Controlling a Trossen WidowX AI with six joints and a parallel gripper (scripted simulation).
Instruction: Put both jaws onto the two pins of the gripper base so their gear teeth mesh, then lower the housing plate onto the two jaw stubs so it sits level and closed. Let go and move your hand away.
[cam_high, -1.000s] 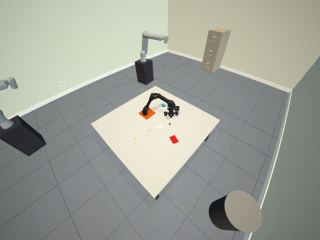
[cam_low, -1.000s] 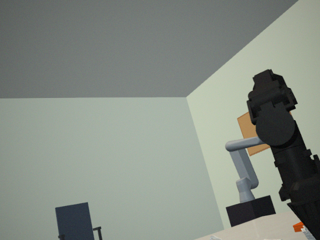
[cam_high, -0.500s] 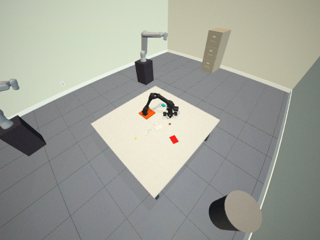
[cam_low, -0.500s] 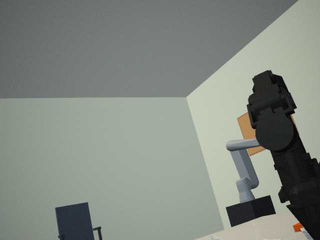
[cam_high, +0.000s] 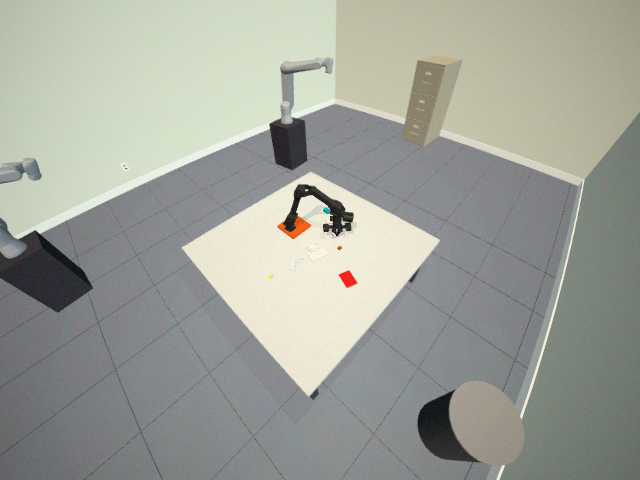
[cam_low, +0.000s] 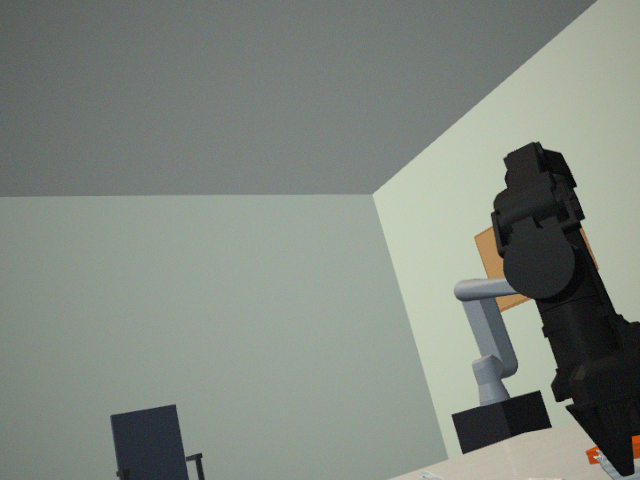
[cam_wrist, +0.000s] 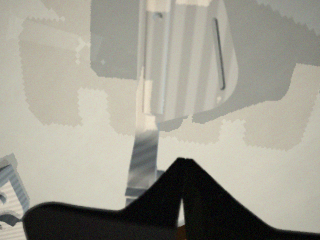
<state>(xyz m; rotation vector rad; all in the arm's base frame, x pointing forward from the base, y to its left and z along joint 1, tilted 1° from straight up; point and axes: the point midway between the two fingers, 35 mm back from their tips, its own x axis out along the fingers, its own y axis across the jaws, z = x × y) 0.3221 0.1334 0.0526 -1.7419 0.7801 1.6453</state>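
Pincer (cam_high: 337, 235) (cam_low: 626, 471) (cam_wrist: 183, 165) shut, tips together, nothing held that I can see; pale slotted part (cam_wrist: 192, 65) beyond fingertips, narrow end beside one finger

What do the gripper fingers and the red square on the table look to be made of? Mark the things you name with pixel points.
Gripper fingers: probably matte plastic; dead black, with hardly any highlight.

Red square (cam_high: 347, 279): perhaps painted plastic or card; flat, even red without visible grain or shine. The view is too distant to settle which.
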